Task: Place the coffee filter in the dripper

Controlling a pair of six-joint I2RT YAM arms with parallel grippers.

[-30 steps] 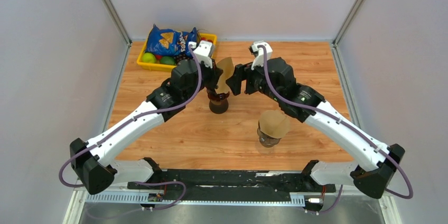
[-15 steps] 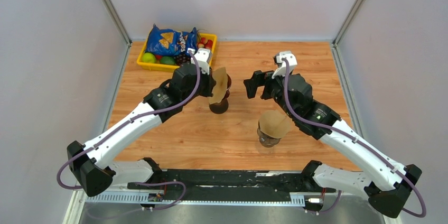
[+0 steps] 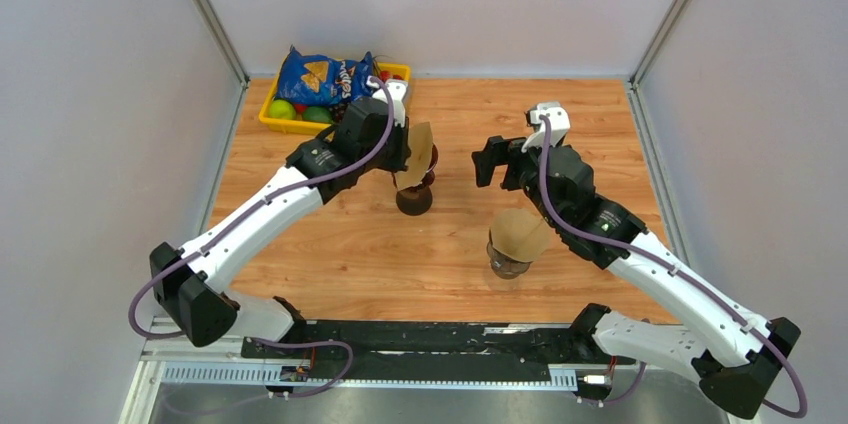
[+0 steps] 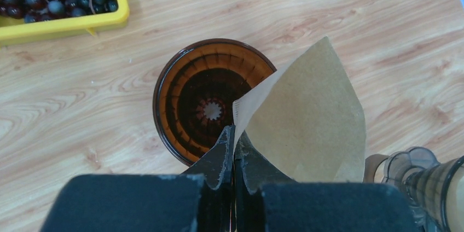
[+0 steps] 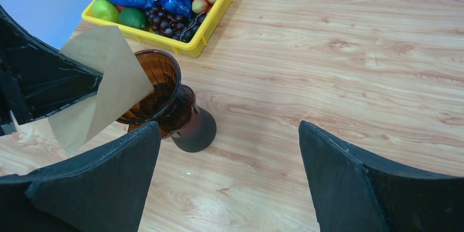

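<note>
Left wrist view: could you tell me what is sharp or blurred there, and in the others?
Left wrist: coffee filter and dripper sharp, left gripper soft and dark. Right wrist: yellow tray crisp, right gripper featureless black. Top external: even light, faint shadows, no glare.

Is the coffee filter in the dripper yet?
Out. The left end effector pinches the coffee filter above the rim of the dripper; its ribbed cone is bare.

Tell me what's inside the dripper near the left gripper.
Dripper shows only ribbed walls and drain hole; left gripper and its held filter cover the near side.
</note>
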